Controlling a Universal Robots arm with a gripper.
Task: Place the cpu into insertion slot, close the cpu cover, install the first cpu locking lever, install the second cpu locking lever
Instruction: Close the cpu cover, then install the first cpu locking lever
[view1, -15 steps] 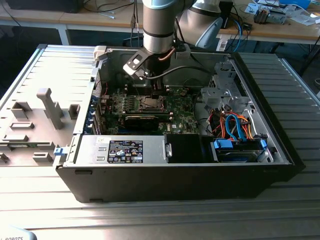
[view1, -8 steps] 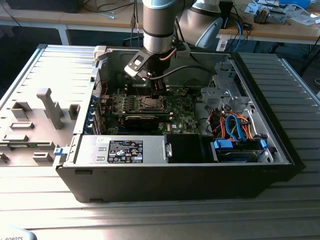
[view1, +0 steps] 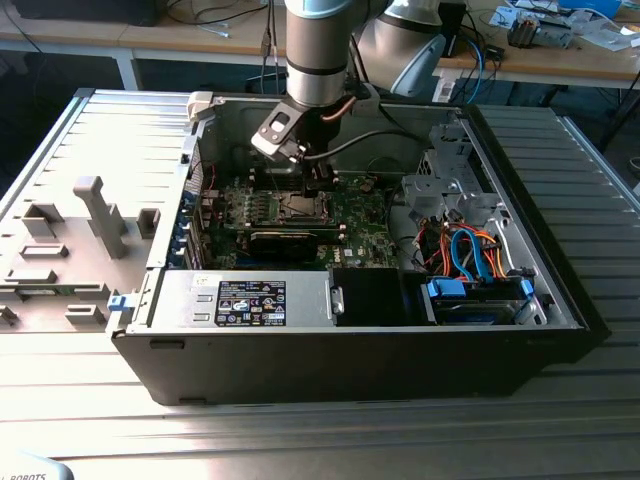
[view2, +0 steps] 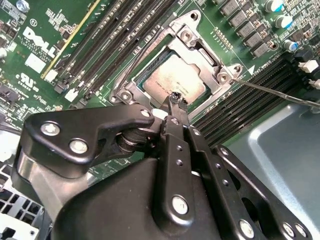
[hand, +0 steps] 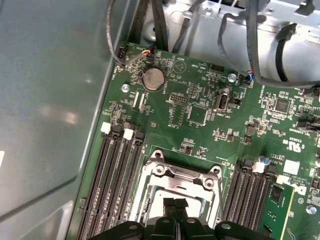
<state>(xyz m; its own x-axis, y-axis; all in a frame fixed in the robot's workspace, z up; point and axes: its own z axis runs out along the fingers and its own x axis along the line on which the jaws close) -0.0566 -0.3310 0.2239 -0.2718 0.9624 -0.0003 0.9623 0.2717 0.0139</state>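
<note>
The cpu (view2: 172, 75), a dull silver-grey square, lies in the insertion slot (view1: 300, 207) on the green motherboard. The silvery cpu cover (view2: 197, 47) lies flat around it, also visible in the first wrist view (hand: 175, 175). A thin locking lever (view2: 280, 93) juts from the socket's corner out over the black memory slots. Another wire lever (view2: 131, 57) curves along the socket's opposite side. My gripper (view2: 177, 97) is shut with nothing in it, its tips right over the chip's edge; whether they touch it I cannot tell. It also appears in the first wrist view (hand: 175, 202) and the exterior view (view1: 318, 180).
The motherboard (hand: 200, 115) sits inside an open black computer case (view1: 560, 300). Long black memory slots (hand: 117, 175) flank the socket. A grey case wall (hand: 50, 100) stands close by. Cables and a drive cage (view1: 450, 190) fill the exterior view's right; a power supply (view1: 250, 300) is at the front.
</note>
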